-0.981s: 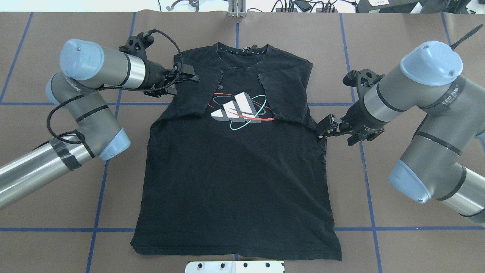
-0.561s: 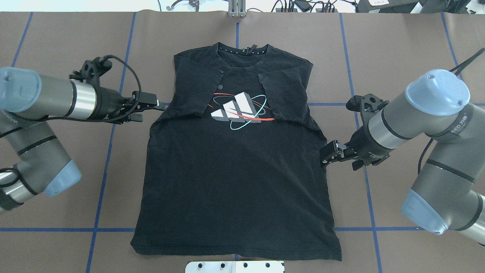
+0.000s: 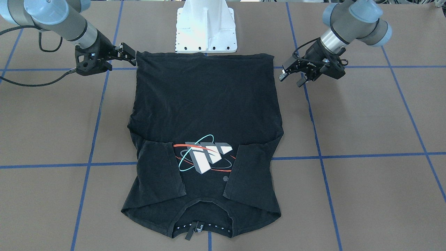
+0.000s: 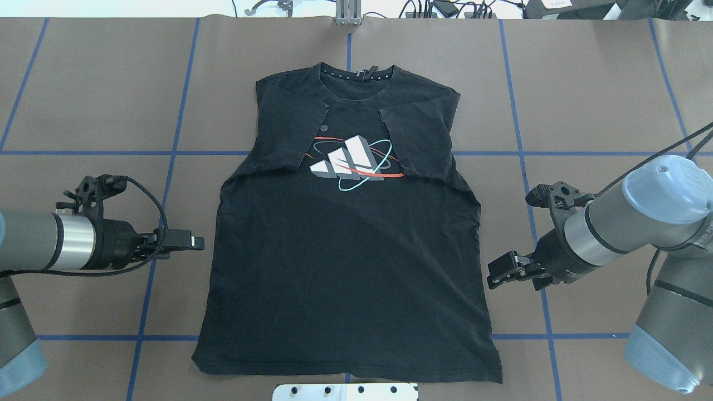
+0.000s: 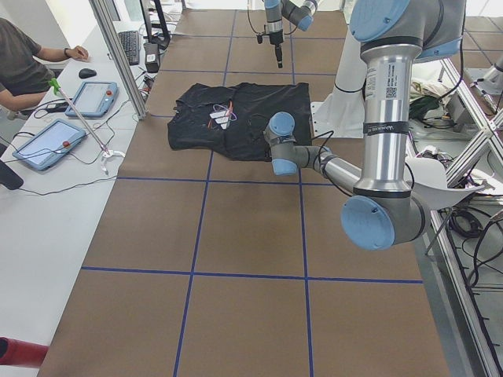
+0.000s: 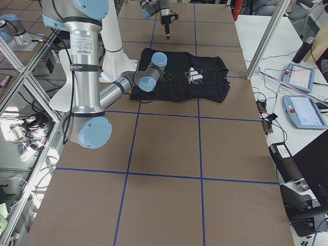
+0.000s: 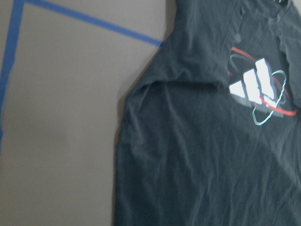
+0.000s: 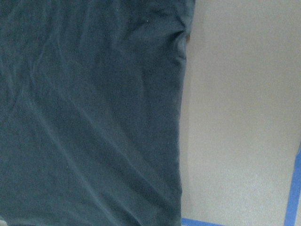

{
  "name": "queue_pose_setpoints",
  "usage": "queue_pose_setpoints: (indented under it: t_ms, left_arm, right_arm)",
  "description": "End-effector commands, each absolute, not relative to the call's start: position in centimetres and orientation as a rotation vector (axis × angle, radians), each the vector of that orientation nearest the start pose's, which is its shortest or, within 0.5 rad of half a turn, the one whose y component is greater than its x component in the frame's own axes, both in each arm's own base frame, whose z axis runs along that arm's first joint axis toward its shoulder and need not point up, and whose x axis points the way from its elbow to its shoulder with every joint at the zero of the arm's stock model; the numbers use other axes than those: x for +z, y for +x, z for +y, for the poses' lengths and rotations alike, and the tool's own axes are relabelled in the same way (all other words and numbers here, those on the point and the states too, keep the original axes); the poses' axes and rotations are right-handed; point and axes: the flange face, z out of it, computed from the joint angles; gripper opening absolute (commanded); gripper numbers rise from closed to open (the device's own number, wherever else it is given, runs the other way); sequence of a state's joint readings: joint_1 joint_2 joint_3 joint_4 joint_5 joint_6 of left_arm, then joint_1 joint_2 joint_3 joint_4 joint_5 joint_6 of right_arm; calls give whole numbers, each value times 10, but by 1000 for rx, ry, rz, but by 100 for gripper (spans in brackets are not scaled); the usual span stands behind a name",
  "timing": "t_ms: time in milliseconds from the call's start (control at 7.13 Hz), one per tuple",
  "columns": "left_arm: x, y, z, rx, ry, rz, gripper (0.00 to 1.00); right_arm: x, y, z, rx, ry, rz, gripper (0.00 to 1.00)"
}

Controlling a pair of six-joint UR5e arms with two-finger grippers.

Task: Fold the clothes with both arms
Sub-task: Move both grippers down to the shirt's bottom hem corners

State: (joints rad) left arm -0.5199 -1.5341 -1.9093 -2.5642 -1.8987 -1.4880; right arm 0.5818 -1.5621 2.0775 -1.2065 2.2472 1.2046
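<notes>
The black T-shirt [image 4: 345,250] lies flat in the middle of the brown table [image 4: 601,83], graphic side up, with both sleeves folded in over the chest and the collar at the far edge from the robot. The overhead view shows the left gripper [image 4: 186,243] just beside the shirt's left edge and the right gripper [image 4: 498,273] just beside the right edge, neither touching the cloth. The front view shows the right gripper [image 3: 127,52] by the hem corner with its fingers apart and empty; the fingers of the left gripper [image 3: 287,71] are apart too and hold nothing. The wrist views show only cloth, table and blue tape lines [image 7: 89,21]. In the left side view a person [image 5: 27,63] sits at a side desk with tablets [image 5: 47,144]. The white base [image 3: 206,28] stands just behind the hem.
</notes>
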Motion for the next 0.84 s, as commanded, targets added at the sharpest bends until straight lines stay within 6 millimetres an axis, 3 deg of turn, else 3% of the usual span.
queue_pose_setpoints:
  t_ms: [0, 280, 701]
  left_arm:
    - [404, 394, -284, -123, 61, 1298, 98]
    - [407, 418, -249, -52, 1, 1288, 98]
    - [407, 432, -222, 0, -41, 1286, 98]
  right_arm:
    - [371, -357, -304, -129, -200, -1041, 100]
    - [374, -357, -300, -142, -234, -1043, 100]
    - [378, -355, -297, -147, -263, -1040, 100]
